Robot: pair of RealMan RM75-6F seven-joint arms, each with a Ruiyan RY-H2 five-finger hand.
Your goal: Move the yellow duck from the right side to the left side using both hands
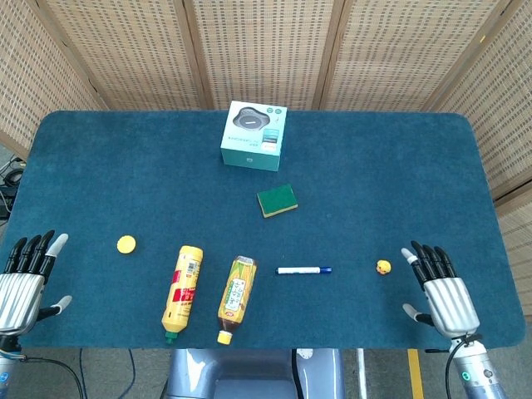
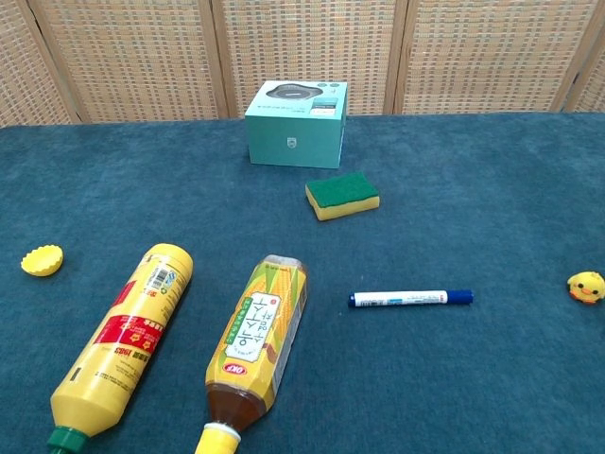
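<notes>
Teal box (image 1: pixel 254 135) sitting near the worktop's (image 1: pixel 391 166) far edge, green sponge (image 1: pixel 277 200) just in front of it. Blue marker (image 1: pixel 303 270) lying mid-worktop. Yellow bottle (image 1: pixel 183 293) and corn-label bottle (image 1: pixel 236 298) lying side by side at the near edge, caps toward it. Yellow cap (image 1: pixel 125 243) resting toward the left edge.

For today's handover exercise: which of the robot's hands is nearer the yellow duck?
Right. The right hand lies open just beside the yellow duck, toward the table's right edge. The left hand lies open at the far left edge, across the table.
</notes>
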